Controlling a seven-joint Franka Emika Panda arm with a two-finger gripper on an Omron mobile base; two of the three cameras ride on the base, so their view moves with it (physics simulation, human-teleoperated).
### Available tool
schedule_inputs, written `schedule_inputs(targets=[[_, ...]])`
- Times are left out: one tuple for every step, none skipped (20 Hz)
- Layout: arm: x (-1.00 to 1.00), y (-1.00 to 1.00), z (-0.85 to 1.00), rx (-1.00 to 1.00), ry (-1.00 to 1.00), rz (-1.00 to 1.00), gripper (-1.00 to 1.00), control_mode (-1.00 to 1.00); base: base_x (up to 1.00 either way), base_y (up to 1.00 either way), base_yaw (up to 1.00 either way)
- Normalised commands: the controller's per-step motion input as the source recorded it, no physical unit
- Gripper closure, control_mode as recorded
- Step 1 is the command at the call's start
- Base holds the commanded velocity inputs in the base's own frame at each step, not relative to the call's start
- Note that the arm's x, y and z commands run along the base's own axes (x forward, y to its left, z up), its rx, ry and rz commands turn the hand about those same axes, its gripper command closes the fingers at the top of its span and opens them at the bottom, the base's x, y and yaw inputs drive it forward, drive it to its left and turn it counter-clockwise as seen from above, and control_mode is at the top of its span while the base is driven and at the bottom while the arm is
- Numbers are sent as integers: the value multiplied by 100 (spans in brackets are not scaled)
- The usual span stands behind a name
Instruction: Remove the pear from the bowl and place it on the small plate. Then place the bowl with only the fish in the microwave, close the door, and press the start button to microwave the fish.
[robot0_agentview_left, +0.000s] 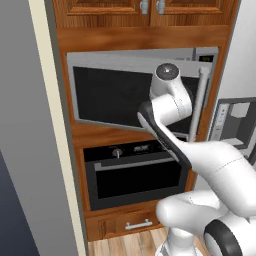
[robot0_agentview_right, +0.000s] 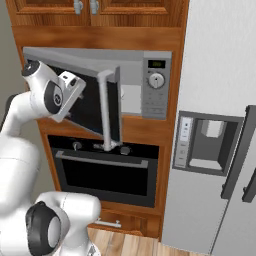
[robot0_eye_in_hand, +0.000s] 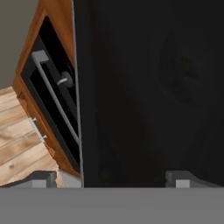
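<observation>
I judge the step in hand to be closing the door (robot0_agentview_right: 95, 107) of the microwave (robot0_agentview_right: 150, 65). The door stands partly open, swung out toward me, with its long vertical handle (robot0_agentview_right: 106, 112) at the free edge. My gripper (robot0_eye_in_hand: 111, 179) is spread wide and holds nothing; in the hand view its two tips sit at six o'clock, against or just before the dark glass, and I cannot tell if they touch. The black oven (robot0_eye_in_hand: 52, 109) shows at nine o'clock there.

To do it well, I would push flat on the glass near the handle side, far from the hinge, and follow the arc of the door. Bowl, fish and pear are hidden from me, so I cannot confirm the bowl is inside.
</observation>
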Motion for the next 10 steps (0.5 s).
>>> schedule_inputs(targets=[[97, -12, -2, 6, 0, 4, -100, -100, 0, 0, 0], [93, -9, -1, 6, 0, 4, -100, -100, 0, 0, 0], [91, -9, -3, 5, 0, 4, -100, -100, 0, 0, 0], [90, -8, -1, 6, 0, 5, -100, -100, 0, 0, 0], [89, -7, 0, 6, 0, 5, -100, -100, 0, 0, 0], [84, -11, -3, 7, 0, 9, -100, -100, 0, 0, 0], [83, -1, -1, 7, 0, 11, -100, -100, 0, 0, 0], [82, 0, -1, 7, 0, 11, -100, -100, 0, 0, 0], [84, 0, -3, 6, 0, 11, -100, -100, 0, 0, 0], [81, 0, -2, 6, 0, 11, -100, -100, 0, 0, 0]])
